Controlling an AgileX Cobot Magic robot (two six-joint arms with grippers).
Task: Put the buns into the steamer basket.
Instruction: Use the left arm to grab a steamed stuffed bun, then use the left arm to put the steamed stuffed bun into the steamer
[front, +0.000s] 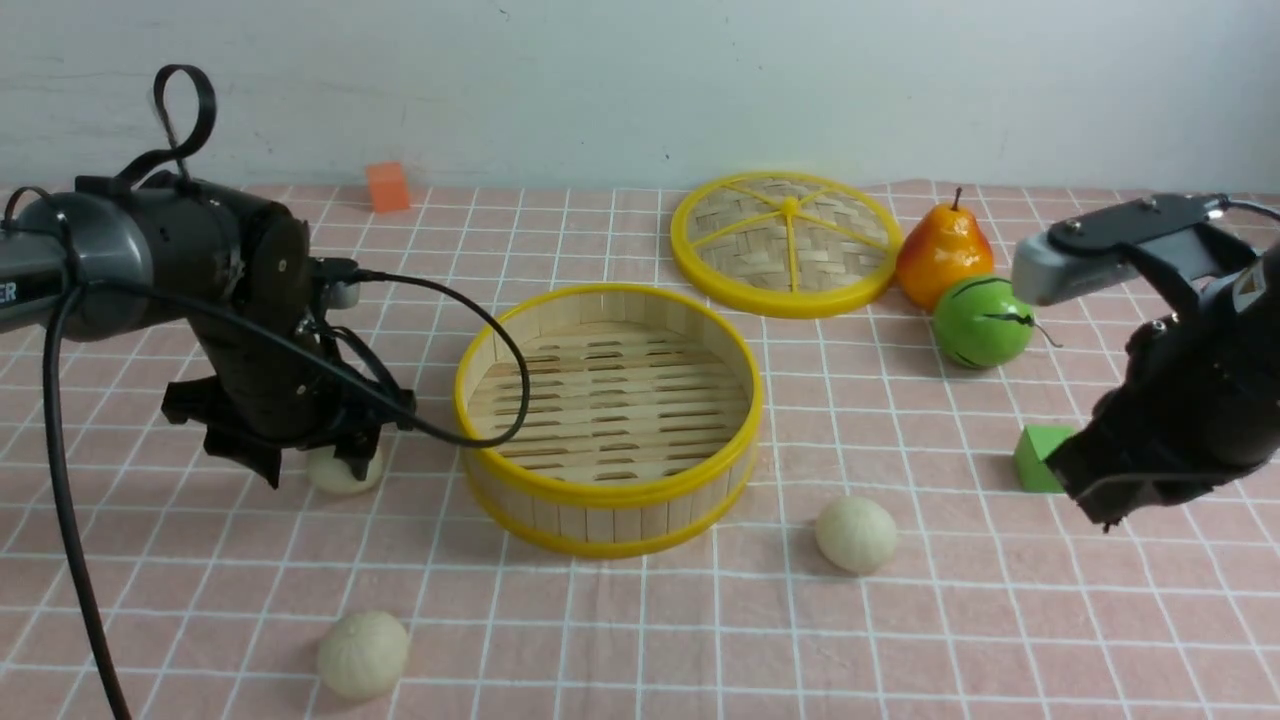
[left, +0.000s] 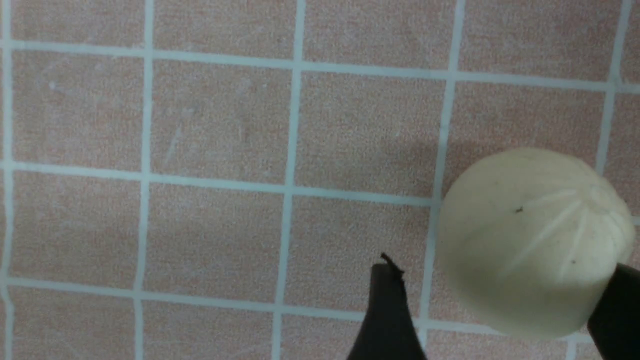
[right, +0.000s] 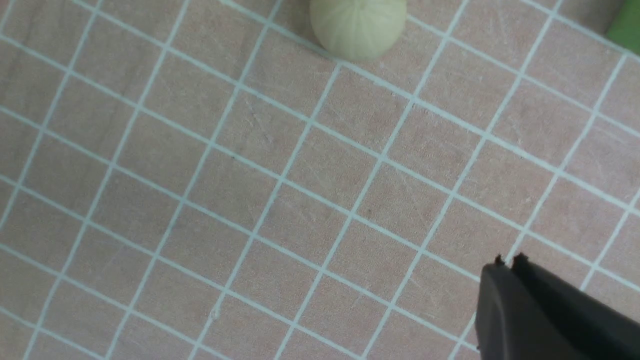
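Front view: the left gripper, jaws spread, straddles one bun on the desk beside the steamer basket. A second bun and a third bun lie outside it. The right gripper hovers closed, empty.

Tabletop, by position:
- Steamer basket: centre of the checked cloth.
- Lid: flat on the cloth, far right of the basket.
- Pear: upright, just right of the lid.
- Striped fruit: just near of the pear.
- Right block: near of the striped fruit, well right of the basket.
- Far block: far left, by the wall.
- Left bun: just left of the basket, between the fingers of the left gripper.
- Near-left bun: near of the left bun.
- Near-right bun: near right of the basket.
- Right gripper: right of the right block.
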